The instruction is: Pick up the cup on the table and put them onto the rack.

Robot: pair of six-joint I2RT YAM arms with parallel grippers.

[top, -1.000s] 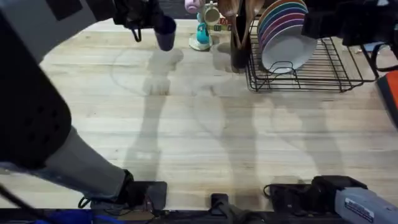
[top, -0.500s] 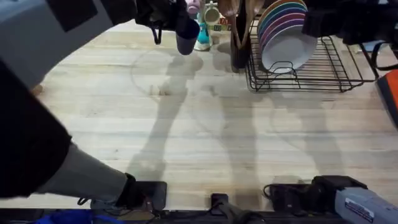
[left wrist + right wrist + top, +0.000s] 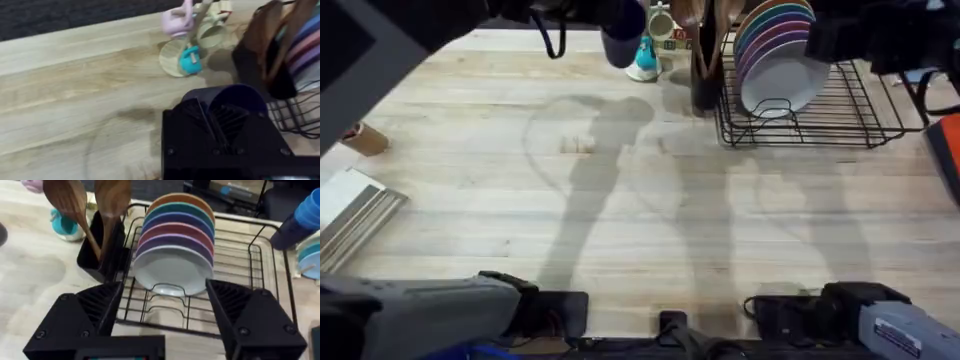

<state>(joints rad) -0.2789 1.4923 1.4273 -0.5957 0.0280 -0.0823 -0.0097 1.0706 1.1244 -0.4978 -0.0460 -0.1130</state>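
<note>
The cup (image 3: 621, 40) is off the surface (image 3: 650, 210), clenched in the fingers of the left gripper (image 3: 588, 14), which carry it in the air near the far edge. In the left wrist view the cup (image 3: 235, 97) sits right between those fingers, its dark blue rim showing just past them. So the pick-up looks done; the placing is not.

Just beyond the fingers and the cup stands the teal mug stand (image 3: 644, 55) with its small pink and cream mugs, then the dark holder of wooden spoons (image 3: 705, 60), and past that the rack (image 3: 840, 110) with its row of plates (image 3: 775, 50). The cup has yet to cross over these to reach the rack's free wire floor.

The right gripper (image 3: 165, 315) hovers with fingers released and empty, the rack (image 3: 240, 305) directly ahead of them.
</note>
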